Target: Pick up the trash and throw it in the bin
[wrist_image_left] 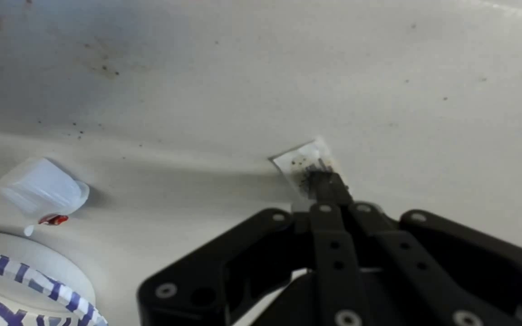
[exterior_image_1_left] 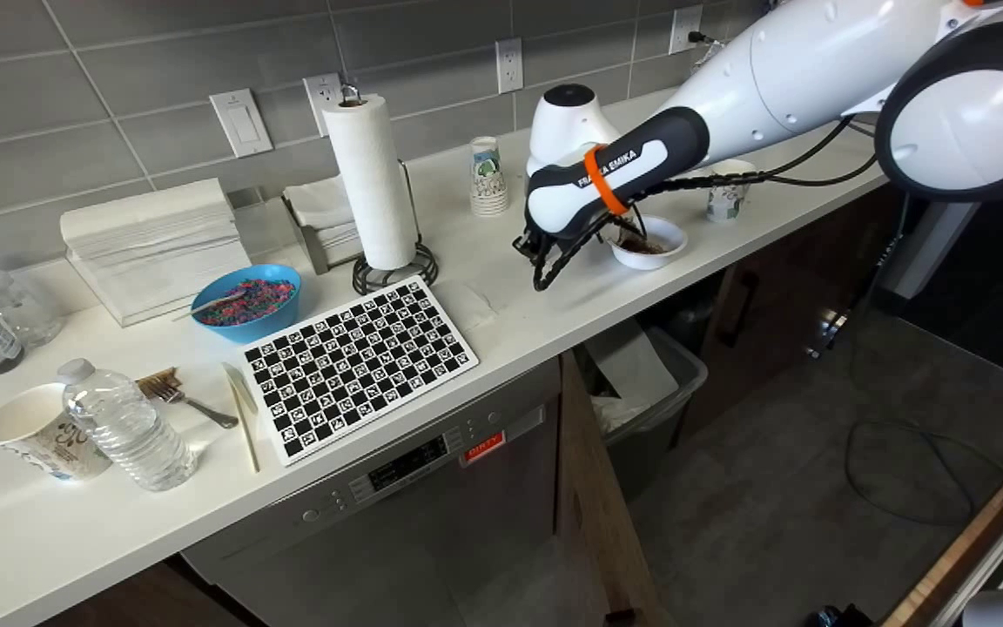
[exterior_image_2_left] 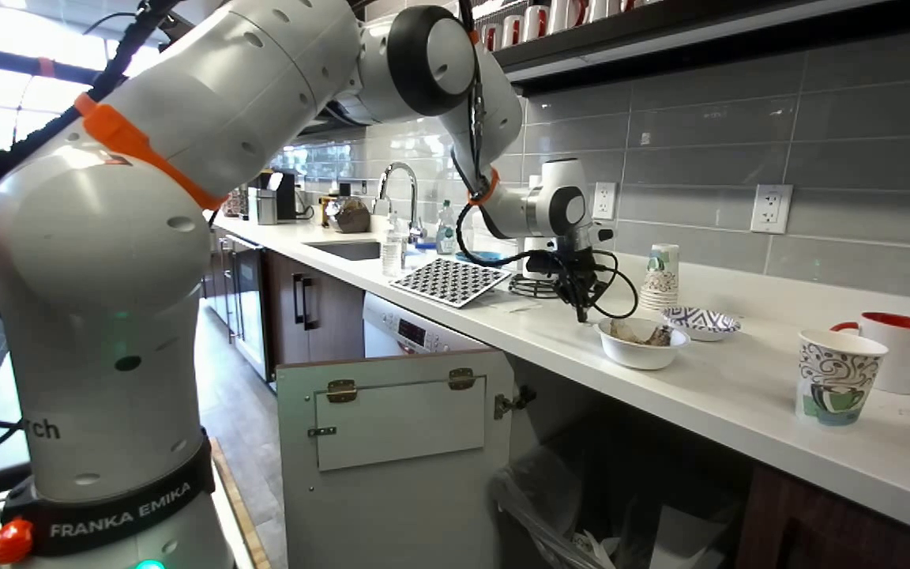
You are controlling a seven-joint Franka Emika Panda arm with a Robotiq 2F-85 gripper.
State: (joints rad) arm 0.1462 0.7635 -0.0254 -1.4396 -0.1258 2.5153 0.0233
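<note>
My gripper [wrist_image_left: 332,181] has its fingers together, tips pointing down. In both exterior views [exterior_image_1_left: 541,261] [exterior_image_2_left: 581,308] it is low over the counter, beside a white bowl [exterior_image_2_left: 637,357] holding brown scraps [exterior_image_2_left: 630,332]. A small white packet with dark specks [wrist_image_left: 299,158] shows at my fingertips in the wrist view. I cannot tell whether it is pinched or lies under them. A small whitish plastic cup with a red mark [wrist_image_left: 43,188] lies apart on the left. The light-grey bin [exterior_image_1_left: 695,370], with papers inside, is under the counter; its liner [exterior_image_2_left: 526,506] also shows.
A patterned bowl [exterior_image_2_left: 700,320] and stacked paper cups [exterior_image_1_left: 488,174] stand near the gripper. A paper towel roll [exterior_image_1_left: 371,183] and checkered board [exterior_image_1_left: 362,366] are along the counter. A paper cup [exterior_image_2_left: 838,375] stands by a mug [exterior_image_2_left: 901,356]. The cabinet door [exterior_image_2_left: 392,490] hangs open.
</note>
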